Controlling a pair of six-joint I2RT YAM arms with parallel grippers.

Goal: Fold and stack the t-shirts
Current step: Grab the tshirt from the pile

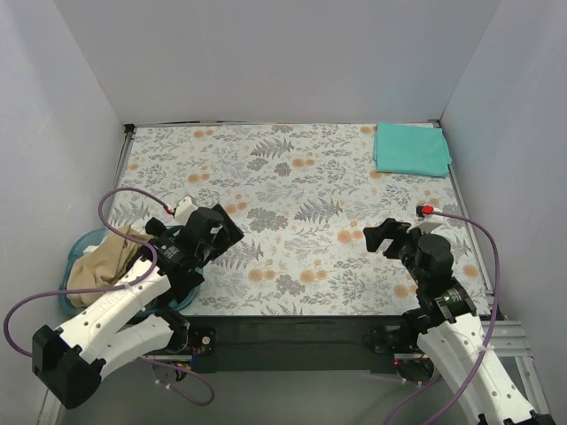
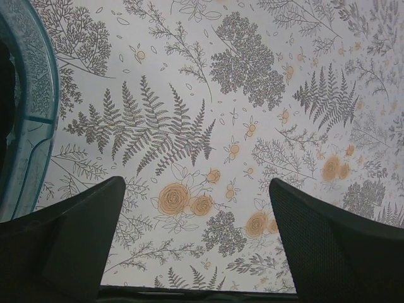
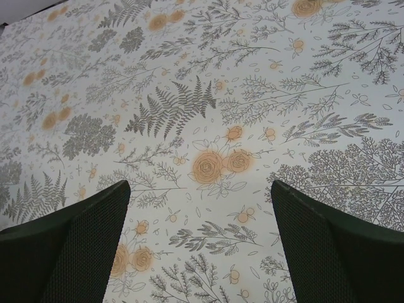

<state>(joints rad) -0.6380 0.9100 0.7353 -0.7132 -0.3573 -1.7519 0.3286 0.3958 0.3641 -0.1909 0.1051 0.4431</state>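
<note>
A teal-green t-shirt (image 1: 411, 149) lies folded flat at the table's far right corner. A tan t-shirt (image 1: 99, 262) sits crumpled in the blue round basket (image 1: 78, 243) at the near left. No white t-shirt is in view. My left gripper (image 1: 223, 232) is open and empty above the flowered cloth, just right of the basket; its wrist view (image 2: 197, 208) shows only the flowered cloth, the basket rim (image 2: 31, 113) and a bit of black cloth inside the basket. My right gripper (image 1: 379, 237) is open and empty over the near right of the table, its jaws wide apart in its wrist view (image 3: 199, 208).
A flowered cloth (image 1: 292, 212) covers the table. Grey walls stand close on the left, back and right. Purple cables loop by both arms. The table's near edge is a dark strip (image 1: 292, 332).
</note>
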